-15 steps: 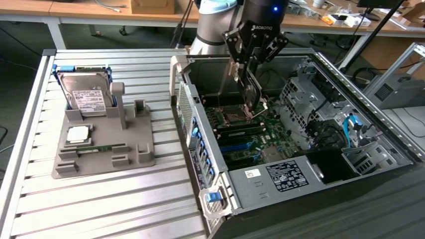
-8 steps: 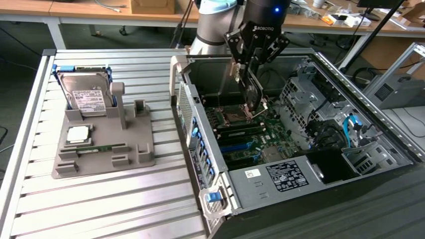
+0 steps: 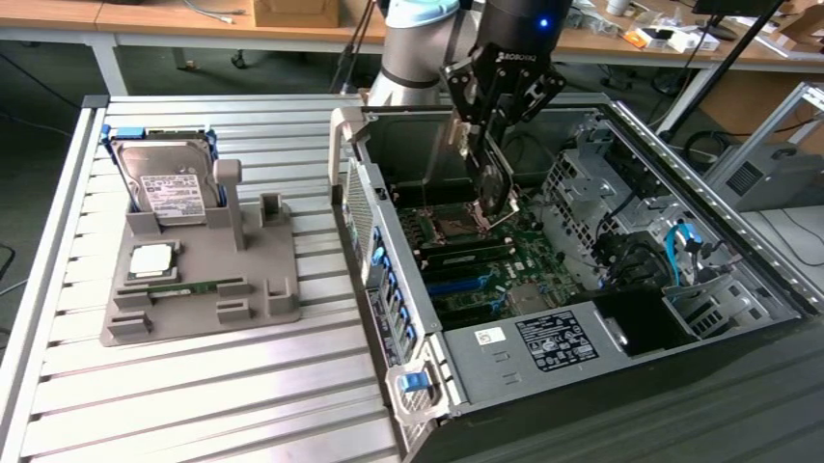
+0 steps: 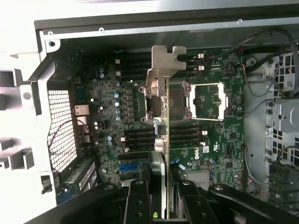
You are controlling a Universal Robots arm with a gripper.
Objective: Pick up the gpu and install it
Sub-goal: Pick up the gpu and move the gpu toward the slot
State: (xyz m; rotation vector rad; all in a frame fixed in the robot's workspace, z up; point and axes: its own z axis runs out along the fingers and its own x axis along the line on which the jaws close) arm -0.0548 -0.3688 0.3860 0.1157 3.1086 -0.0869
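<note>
"The gpu, where do you have it?"

"I see it inside the open black and silver metal computer case, hanging from the black two-fingered gripper above the green motherboard. The fingers are clamped on the card from both sides."

"What does it look like from your end?"

"A thin, flat, dark green circuit board with a silver metal bracket at the end away from the gripper. In the wrist view the gpu is edge-on, a narrow line running out from between the gripper fingers, and the bracket has a bent tab at its tip. In the exterior view it hangs nearly upright, slightly tilted, with the bracket end at the upper left."

"Is it touching the board?"

"I cannot tell. It sits over the area of the square metal-framed processor socket."

"And outside the case?"

"On the slatted aluminium table, at the exterior view's left, I have a grey moulded holder tray with a boxy silver hard drive standing in it, well apart from the gripper."
</note>
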